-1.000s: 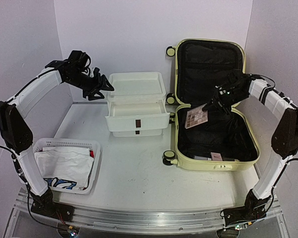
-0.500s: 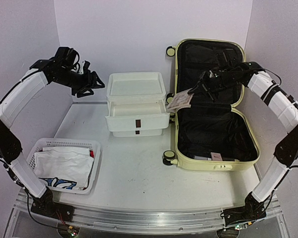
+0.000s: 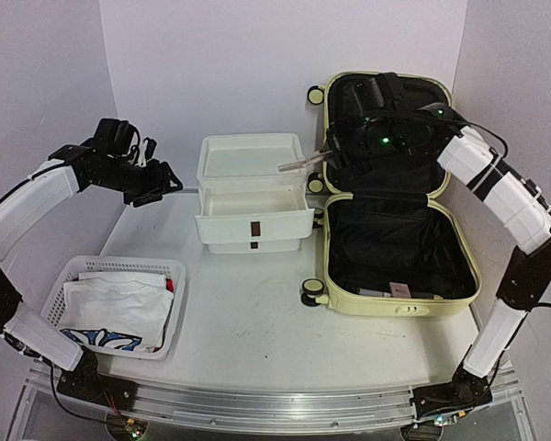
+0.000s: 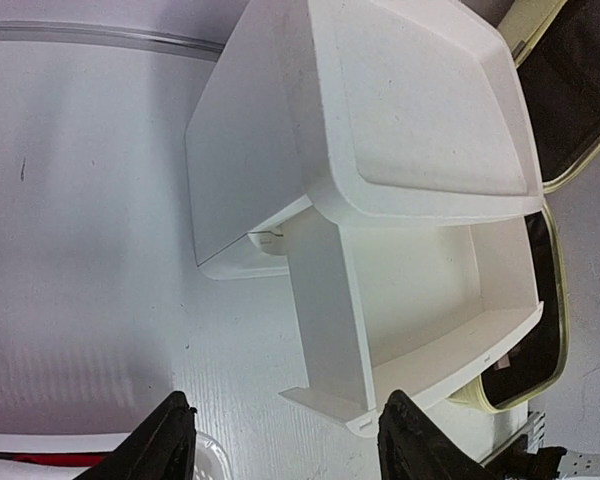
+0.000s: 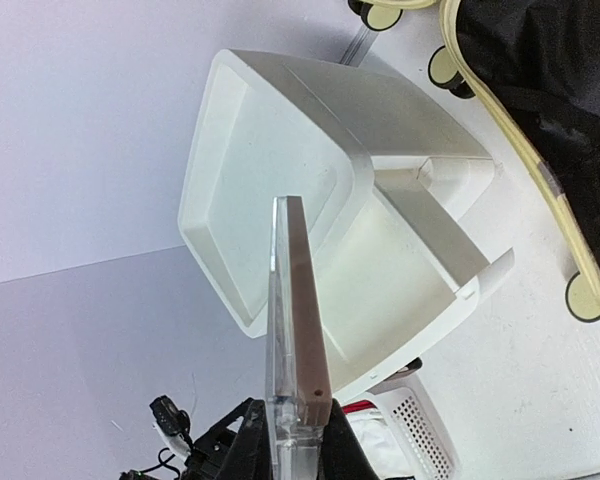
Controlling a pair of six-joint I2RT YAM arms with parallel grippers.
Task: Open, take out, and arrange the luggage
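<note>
luggage (image 3: 397, 301) lies open on the right of the counter (image 3: 248, 317), lid up against the back wall. right hand (image 3: 328, 153) pinches a thin flat packet (image 3: 298, 163) over the white drawer box (image 3: 253, 188). left hand (image 3: 162, 178) hovers left of it, fingers spread, empty.

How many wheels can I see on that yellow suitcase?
4 wheels: one at the lid's top left corner, two beside the hinge, one at the suitcase's near left corner.
</note>
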